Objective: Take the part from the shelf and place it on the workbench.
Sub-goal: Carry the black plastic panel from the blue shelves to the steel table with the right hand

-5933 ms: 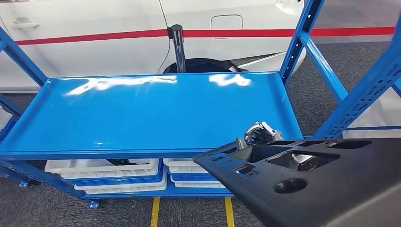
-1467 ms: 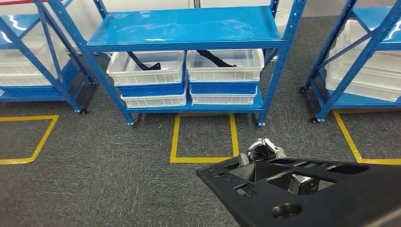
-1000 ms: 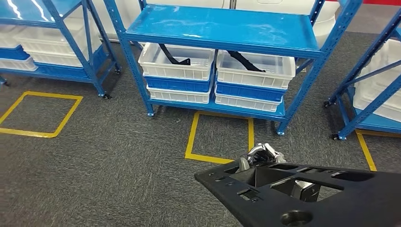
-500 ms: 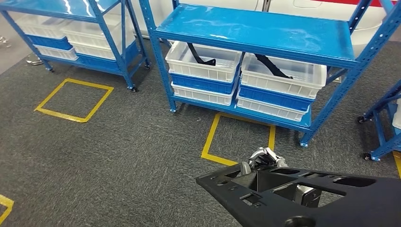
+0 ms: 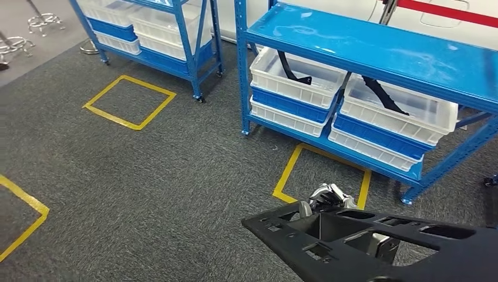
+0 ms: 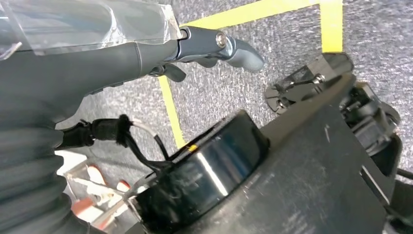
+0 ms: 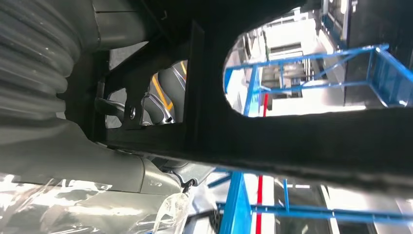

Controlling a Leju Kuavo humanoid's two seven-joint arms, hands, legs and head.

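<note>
Carpet point(image 5: 147, 176), yellow floor squares point(image 5: 129, 103), blue shelves point(image 5: 376, 53)

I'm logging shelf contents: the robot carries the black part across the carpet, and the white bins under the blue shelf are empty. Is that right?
Not quite. The robot does carry the black part across the carpet, but the white bins under the blue shelf are not empty: the head view shows a black curved piece lying in each of the two upper bins.
</note>
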